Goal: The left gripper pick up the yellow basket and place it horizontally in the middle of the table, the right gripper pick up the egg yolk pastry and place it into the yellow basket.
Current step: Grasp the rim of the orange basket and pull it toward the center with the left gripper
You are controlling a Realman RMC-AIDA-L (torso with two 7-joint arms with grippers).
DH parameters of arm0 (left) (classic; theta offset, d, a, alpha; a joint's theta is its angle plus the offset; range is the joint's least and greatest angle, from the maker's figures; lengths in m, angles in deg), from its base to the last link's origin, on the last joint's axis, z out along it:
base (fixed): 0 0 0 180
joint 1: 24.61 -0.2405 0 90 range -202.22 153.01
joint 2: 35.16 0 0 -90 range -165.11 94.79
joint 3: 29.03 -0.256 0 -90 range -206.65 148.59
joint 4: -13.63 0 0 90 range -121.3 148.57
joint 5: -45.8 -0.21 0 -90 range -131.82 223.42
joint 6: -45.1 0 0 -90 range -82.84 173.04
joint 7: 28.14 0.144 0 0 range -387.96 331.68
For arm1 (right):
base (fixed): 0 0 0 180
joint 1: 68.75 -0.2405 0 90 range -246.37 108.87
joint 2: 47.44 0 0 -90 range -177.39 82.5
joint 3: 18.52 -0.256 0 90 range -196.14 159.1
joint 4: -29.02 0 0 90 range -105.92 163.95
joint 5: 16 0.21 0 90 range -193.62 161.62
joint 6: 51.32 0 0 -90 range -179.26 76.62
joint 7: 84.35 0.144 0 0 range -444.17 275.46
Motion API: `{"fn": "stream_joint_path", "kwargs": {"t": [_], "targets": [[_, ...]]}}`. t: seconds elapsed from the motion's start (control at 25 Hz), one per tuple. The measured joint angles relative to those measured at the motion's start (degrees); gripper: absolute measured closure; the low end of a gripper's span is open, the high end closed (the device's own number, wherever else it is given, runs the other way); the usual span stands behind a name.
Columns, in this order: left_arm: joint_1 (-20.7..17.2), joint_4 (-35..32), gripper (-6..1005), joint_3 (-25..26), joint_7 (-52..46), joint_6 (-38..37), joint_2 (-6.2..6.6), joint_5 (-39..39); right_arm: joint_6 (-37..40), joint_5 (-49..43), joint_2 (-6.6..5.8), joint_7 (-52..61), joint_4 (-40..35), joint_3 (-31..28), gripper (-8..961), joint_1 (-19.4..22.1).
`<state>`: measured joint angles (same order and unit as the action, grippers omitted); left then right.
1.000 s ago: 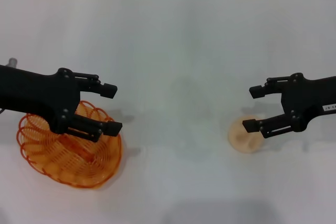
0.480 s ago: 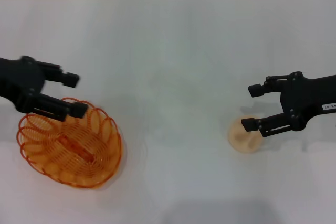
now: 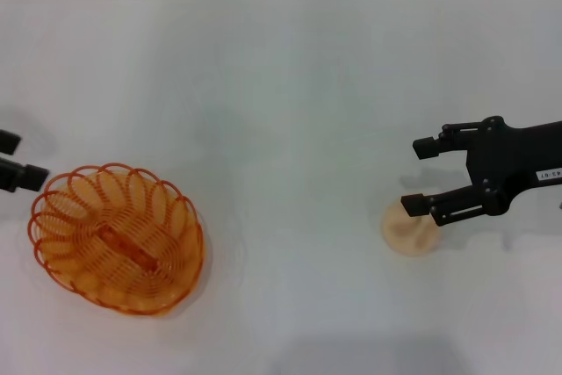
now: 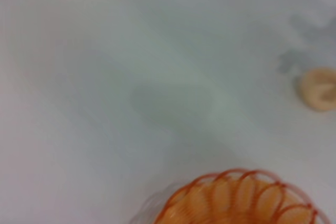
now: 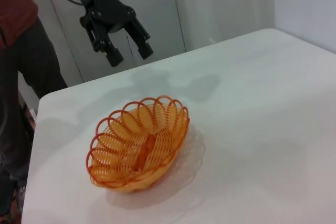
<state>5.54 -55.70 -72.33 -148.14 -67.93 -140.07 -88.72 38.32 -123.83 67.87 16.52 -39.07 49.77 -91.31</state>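
Yellow basket [image 3: 117,248]: oval, amber wire with looped rim, sitting upright and empty on the white surface [image 3: 290,85] toward the robot's left and near side; also seen in the right wrist view [image 5: 139,141] and partly in the left wrist view [image 4: 239,199]. Egg yolk pastry [image 3: 409,227]: 1 small round pale piece, lying on the surface toward the robot's right, well apart from the basket; faint in the left wrist view [image 4: 318,88]. Left pincer [image 3: 10,160]: at the far left edge of the head view, just beside the basket's rim but not touching it, fingers spread, holding nothing; the right wrist view shows it raised above the surface's far edge [image 5: 126,51]. Right pincer [image 3: 421,175]: fingers spread, poised just over the pastry's far edge, gripping nothing. A person in dark trousers [image 5: 16,77] stands beyond the surface.
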Motion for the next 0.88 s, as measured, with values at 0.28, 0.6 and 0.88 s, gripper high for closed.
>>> {"fn": "stream_joint_path", "kwargs": {"t": [0.28, 0.6, 0.88], "targets": [[0.33, 0.17, 137, 1.29, -0.87, 0.29, -0.17, -7.92, 0.0, 0.37, 0.0, 0.19, -0.12, 0.0, 101, -0.64], [1.5, 3.0, 137, 1.47, -0.58, 4.77, -2.38, -13.91, 0.03, 0.8, 0.0, 0.2, 0.03, 0.0, 102, -0.64], [3.89, 8.03, 137, 0.9, 0.22, 8.23, -3.41, -15.6, 0.44, 0.83, 0.0, 0.2, 0.29, 0.0, 102, -0.56]]}}
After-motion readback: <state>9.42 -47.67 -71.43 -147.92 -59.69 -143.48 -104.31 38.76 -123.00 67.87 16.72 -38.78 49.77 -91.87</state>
